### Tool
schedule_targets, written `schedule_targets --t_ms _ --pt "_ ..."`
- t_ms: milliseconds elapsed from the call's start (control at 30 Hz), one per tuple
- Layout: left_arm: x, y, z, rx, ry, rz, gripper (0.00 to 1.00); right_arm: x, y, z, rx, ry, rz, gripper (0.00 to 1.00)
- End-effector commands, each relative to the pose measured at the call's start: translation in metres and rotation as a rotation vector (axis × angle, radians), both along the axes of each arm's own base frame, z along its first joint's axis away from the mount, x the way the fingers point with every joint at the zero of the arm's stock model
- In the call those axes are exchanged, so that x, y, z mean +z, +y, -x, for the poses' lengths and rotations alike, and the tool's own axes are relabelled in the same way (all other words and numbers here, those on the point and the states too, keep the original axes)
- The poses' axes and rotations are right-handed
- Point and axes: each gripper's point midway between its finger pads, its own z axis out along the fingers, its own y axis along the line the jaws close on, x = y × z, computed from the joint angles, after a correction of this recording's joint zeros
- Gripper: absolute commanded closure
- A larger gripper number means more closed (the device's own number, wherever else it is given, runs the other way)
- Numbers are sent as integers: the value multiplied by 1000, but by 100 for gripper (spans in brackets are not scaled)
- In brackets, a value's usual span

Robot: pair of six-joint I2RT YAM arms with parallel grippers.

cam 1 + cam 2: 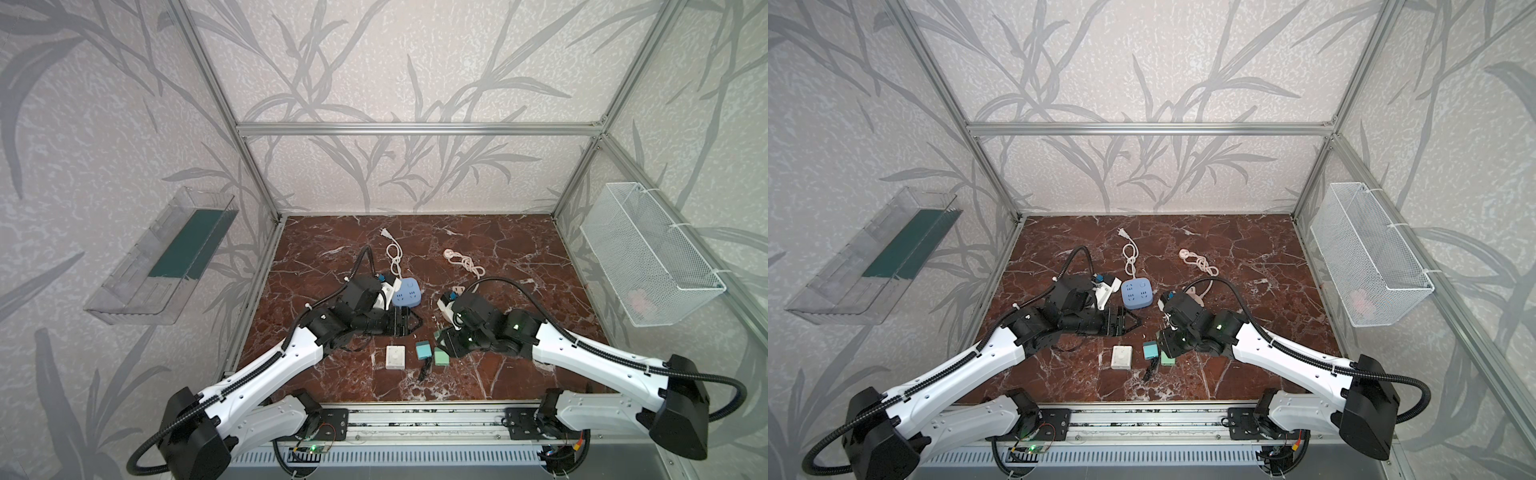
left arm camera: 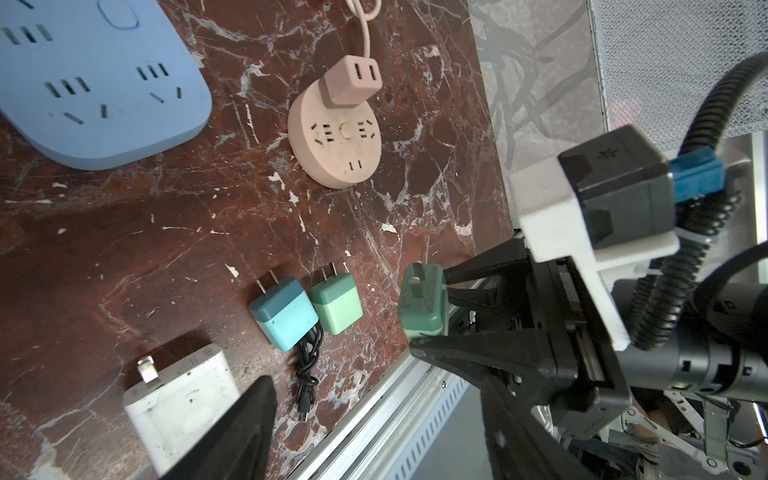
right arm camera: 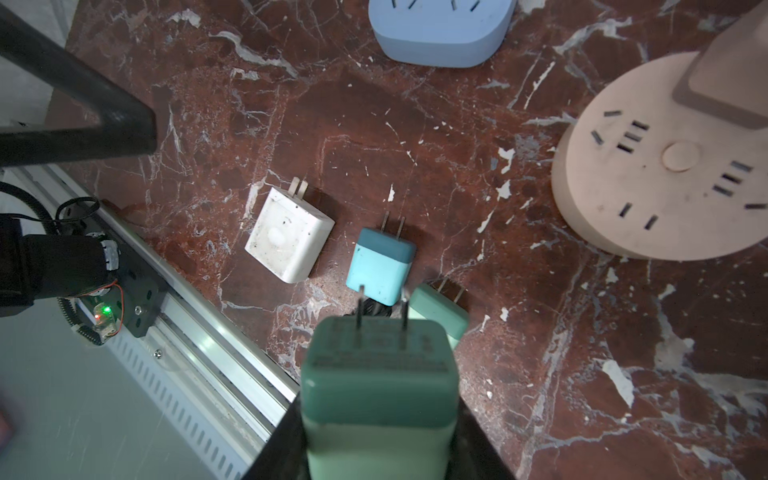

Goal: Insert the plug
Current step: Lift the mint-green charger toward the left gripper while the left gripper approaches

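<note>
The green plug (image 3: 379, 386) fills the bottom centre of the right wrist view. It is gripped across its body by the closed right tool (image 2: 432, 309) and held above the table (image 3: 540, 332), with its two flat prongs (image 3: 360, 322) pointing away from the tool.

The left tool (image 1: 1137, 322) hangs at the centre of a top view with its jaws spread and nothing between them.

Two sockets are on offer. The blue power strip (image 1: 1137, 294) lies just above the left tool in that view. The pink round socket (image 2: 334, 141), in the upper middle of the left wrist view, already carries a pink cube.

A white charger (image 3: 289, 235), a blue charger (image 3: 380, 266) and a pale green charger (image 3: 440, 311) lie near the centre of the right wrist view.

The plug looks like a small, light, rigid plastic block with smooth faces. It should lift easily, but it may twist or slide in the grip once pushing begins. The prongs are thin metal and would likely bend if they met the slots at an angle. The best hold is on the flat sides of the body, well back from the prongs, as it is taken now. Either socket may skate on the polished table, so the free tool could steady it.
</note>
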Motion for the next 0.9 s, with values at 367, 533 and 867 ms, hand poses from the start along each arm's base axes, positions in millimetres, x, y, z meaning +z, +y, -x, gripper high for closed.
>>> schedule_targets --t_ms 367,533,867 --pt "11 -31 9 -77 80 153 31 38 34 -3 117 -85 -82 100" --pt "9 -33 11 -82 92 154 34 40 38 -4 127 -100 -74 100" --pt "-4 -32 12 -67 121 135 41 45 33 -8 105 -129 -59 100"
